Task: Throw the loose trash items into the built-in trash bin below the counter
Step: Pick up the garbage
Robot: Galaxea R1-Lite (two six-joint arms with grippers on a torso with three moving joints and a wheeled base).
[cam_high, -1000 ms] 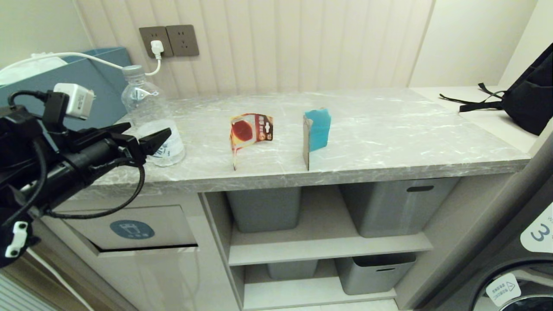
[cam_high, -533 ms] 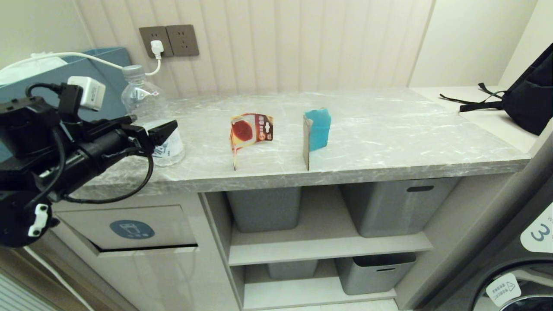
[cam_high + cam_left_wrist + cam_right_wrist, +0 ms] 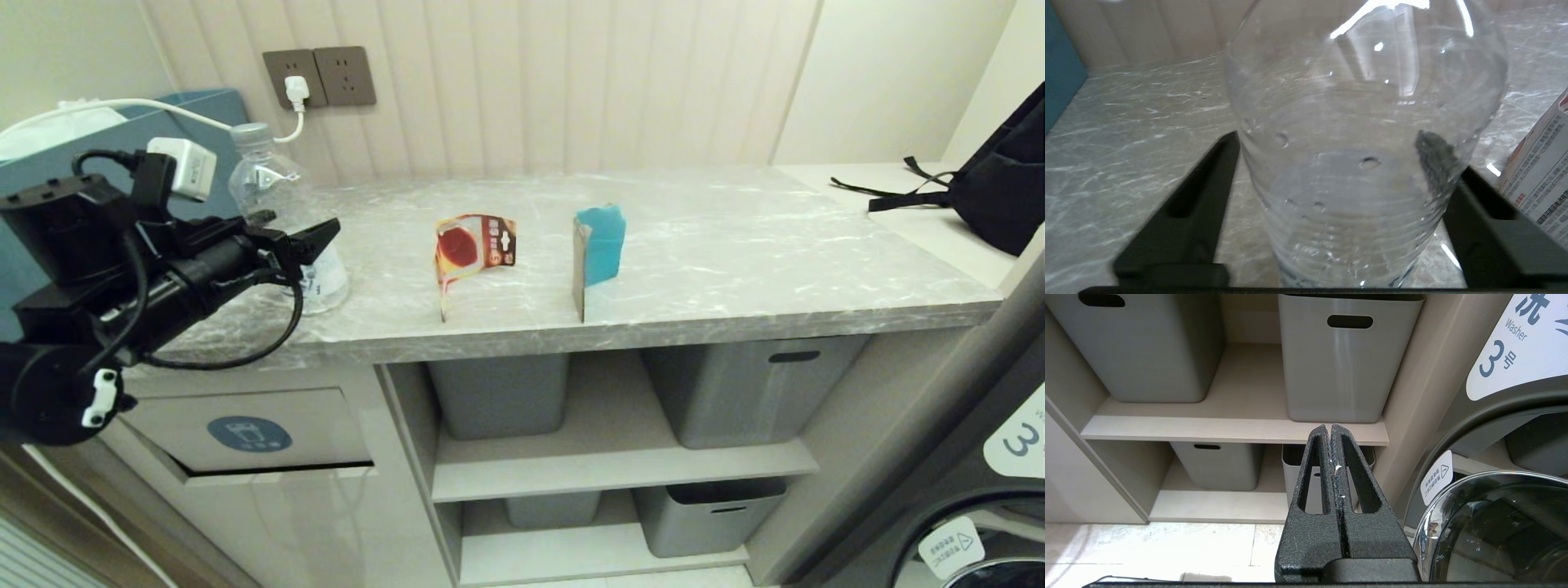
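A clear plastic water bottle (image 3: 277, 196) stands upright at the left end of the grey marble counter (image 3: 735, 245). My left gripper (image 3: 298, 222) reaches in level from the left, open, with one finger on each side of the bottle (image 3: 1363, 163) and the tips close against its walls. A bent red-orange blister card (image 3: 473, 249) stands mid-counter and also shows in the left wrist view as a white printed side with small text. The teal-and-brown cardboard piece (image 3: 600, 245) stands right of it. The trash bin flap (image 3: 245, 433) with its blue sticker is below the counter. My right gripper (image 3: 1331, 426) hangs shut, parked low.
A blue-grey box (image 3: 163, 139) stands behind the left arm, with a white cable (image 3: 163, 108) running over it to the wall socket. A black backpack (image 3: 996, 188) lies at the far right. Grey storage bins (image 3: 735, 392) fill the shelves, and a washer (image 3: 980, 506) stands at the right.
My left arm has risen and pushed forward, so its fingers now lie either side of the bottle instead of in front of it. The bottle and other items have not moved.
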